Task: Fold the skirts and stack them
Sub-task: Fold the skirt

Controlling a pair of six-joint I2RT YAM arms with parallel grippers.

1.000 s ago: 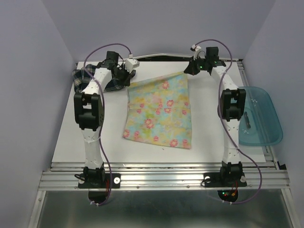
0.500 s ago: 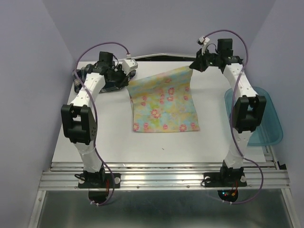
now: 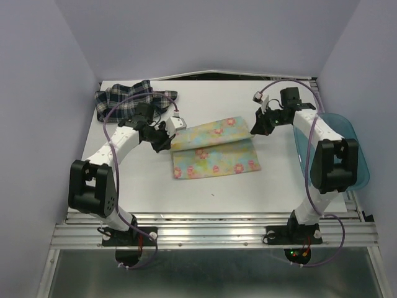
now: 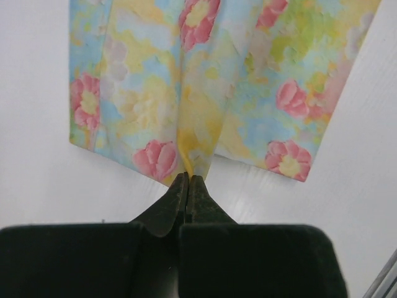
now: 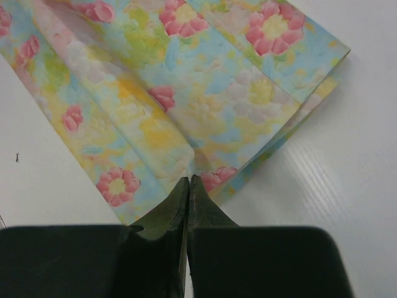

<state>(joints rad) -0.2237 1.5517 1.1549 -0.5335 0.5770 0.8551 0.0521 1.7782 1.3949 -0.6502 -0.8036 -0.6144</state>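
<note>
While both arms reach out over the white tabletop (image 3: 124,186), the pastel yellow-and-blue cloth skirt with pink flower print (image 3: 214,149) lies near the middle of the surface. Its far part is held up off the table above the near part, which lies flat. At the skirt's far left corner, the left gripper (image 4: 188,180) has its black jaws pressed together on the cloth, and in the left wrist view the fabric rises from the fingertips in a gathered pleat. At the far right corner, the right gripper (image 5: 188,183) likewise pinches the cloth between tightly closed jaws. There, two layers of the printed fabric show one over the other against the table. The dark navy-green plaid cloth skirt with white lines (image 3: 133,99) sits bunched at the table's far left corner, just behind the left gripper and a short way from the pastel skirt. A translucent teal plastic bin (image 3: 361,162) rests at the table's right edge, partly behind the right arm.
</note>
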